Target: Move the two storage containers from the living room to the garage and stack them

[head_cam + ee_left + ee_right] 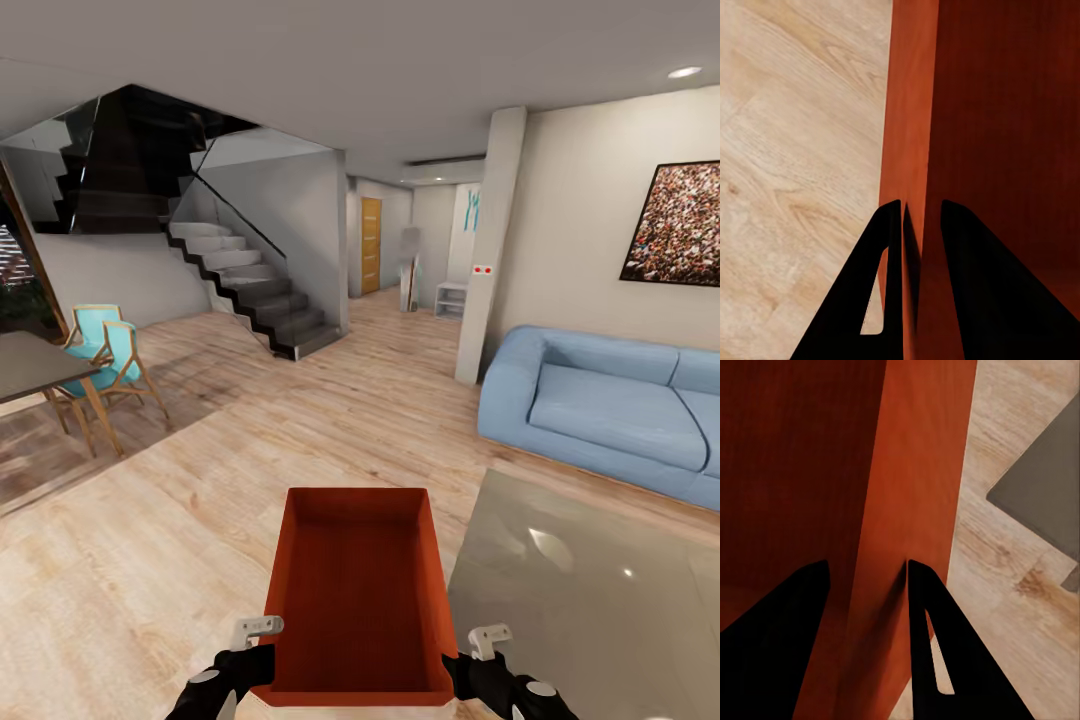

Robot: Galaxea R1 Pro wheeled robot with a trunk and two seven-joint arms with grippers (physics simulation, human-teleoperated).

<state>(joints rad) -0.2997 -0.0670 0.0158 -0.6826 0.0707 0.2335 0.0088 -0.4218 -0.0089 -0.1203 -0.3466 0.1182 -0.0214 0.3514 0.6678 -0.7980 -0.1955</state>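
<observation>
- Light wood plank flooring [200, 500] spreads through the living room, with a blue sofa [610, 410], a grey low table [590, 600] and a staircase [250, 290].
- One orange-red storage container [355, 590] hangs above the planks beside the table's left edge.
- Left gripper [919, 225] pinches its left wall.
- Right gripper [866, 574] clamps the right wall.

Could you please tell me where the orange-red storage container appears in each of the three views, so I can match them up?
Head view: the storage container sits low in the middle, open top up, held between the left pincer and the right pincer.
Left wrist view: its side wall runs up the middle, with the inside beside it.
Right wrist view: its wall fills the middle.
Shared landmark: the wood plank floor.
</observation>
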